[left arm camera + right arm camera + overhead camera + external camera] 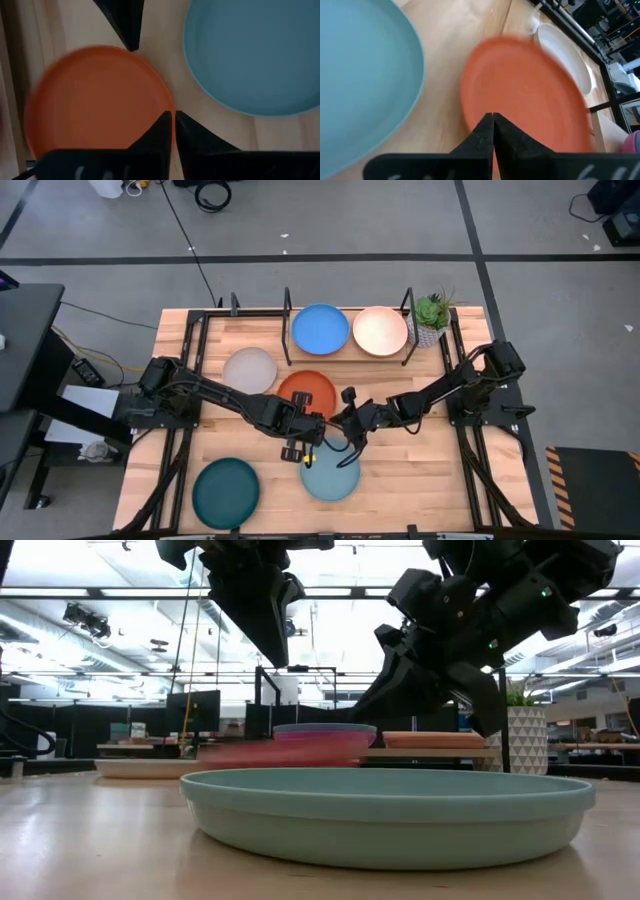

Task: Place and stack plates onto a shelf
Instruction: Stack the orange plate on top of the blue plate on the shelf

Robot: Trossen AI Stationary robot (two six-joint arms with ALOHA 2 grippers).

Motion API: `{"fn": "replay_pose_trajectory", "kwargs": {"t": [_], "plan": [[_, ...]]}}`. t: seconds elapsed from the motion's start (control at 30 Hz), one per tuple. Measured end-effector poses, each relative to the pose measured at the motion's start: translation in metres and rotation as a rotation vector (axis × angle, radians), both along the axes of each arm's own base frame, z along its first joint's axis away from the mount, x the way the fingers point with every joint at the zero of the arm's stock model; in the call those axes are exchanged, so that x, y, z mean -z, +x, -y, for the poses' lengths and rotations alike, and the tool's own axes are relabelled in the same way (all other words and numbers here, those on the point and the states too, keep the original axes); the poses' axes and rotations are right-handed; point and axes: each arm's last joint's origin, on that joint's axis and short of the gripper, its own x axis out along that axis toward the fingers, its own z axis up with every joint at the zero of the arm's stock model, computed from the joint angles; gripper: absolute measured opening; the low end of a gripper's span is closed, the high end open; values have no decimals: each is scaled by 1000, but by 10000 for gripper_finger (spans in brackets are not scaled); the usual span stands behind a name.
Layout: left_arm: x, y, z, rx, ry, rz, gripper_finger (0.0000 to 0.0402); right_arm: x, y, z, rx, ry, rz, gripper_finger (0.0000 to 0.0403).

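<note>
Nearest the front edge: dark teal plate [226,492] and light teal plate [331,470], both flat on the table [420,470]. Above the light teal plate's far rim, left gripper [306,439] and right gripper [351,423] meet; both have fingers pressed together, holding nothing. Orange plate [303,390] sits just behind them, grey-white plate [249,369] beside it. Farthest back, blue plate [320,329] and peach plate [380,330] lie on the shelf [350,356].

small potted plant [431,315] beside shelf
</note>
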Motion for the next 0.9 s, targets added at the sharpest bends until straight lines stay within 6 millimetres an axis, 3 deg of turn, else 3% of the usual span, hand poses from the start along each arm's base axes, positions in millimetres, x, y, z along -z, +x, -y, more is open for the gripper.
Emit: {"fn": "replay_pose_trajectory", "kwargs": {"t": [0.1,0.23,0.5,0.6,0.9], "plan": [[0,0,1,-18,-10,2,42,0,0,0,5,6,2,13],[2,-2,2,-64,-28,-3,45,-4,4,0,-2,11,-3,56],[66,-24,-5,-125,61,-54,47,-5,26,9,-41,47,-158,146],[73,-31,-15,-171,116,-45,47,-3,33,13,-38,31,-182,169],[80,-32,-27,-166,23,-8,48,10,33,32,6,4,-287,164]]}}
